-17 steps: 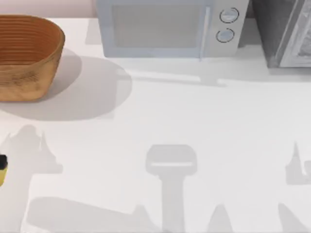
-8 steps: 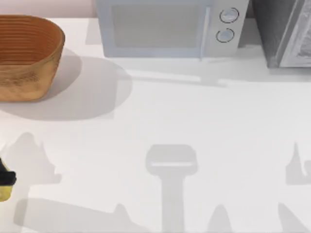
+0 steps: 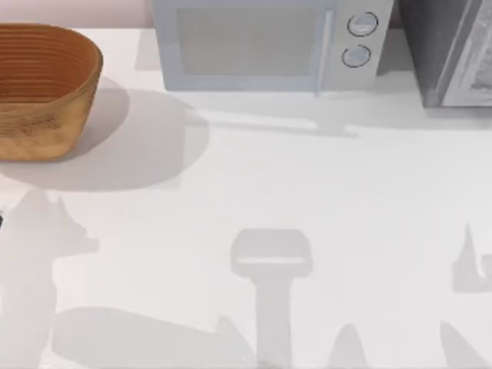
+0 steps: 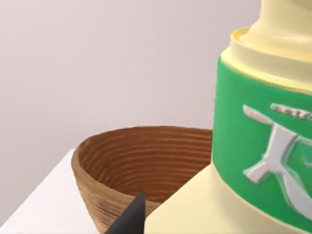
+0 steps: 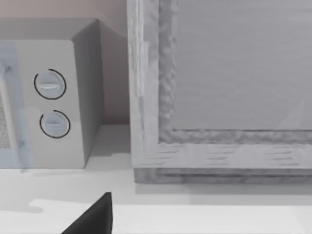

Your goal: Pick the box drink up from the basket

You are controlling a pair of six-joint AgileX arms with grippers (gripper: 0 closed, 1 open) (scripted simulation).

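The pale yellow box drink with its green-and-white label [image 4: 263,146] sits right up against the left wrist camera, seemingly in the left jaws, out of the round tan woven wicker basket [image 4: 141,170], which lies beyond and below. I cannot tell how firmly the jaws are set; just 1 dark fingertip [image 4: 129,219] pokes in beside the carton. The risk: a smooth, tapering body could slip or tilt if the hold is shallow, dropping it back onto the white worktop [image 3: 307,192]. The label is bright green with raised white lettering, shoulder cream-yellow. The right arm idles, facing the grey microwave [image 5: 53,102].
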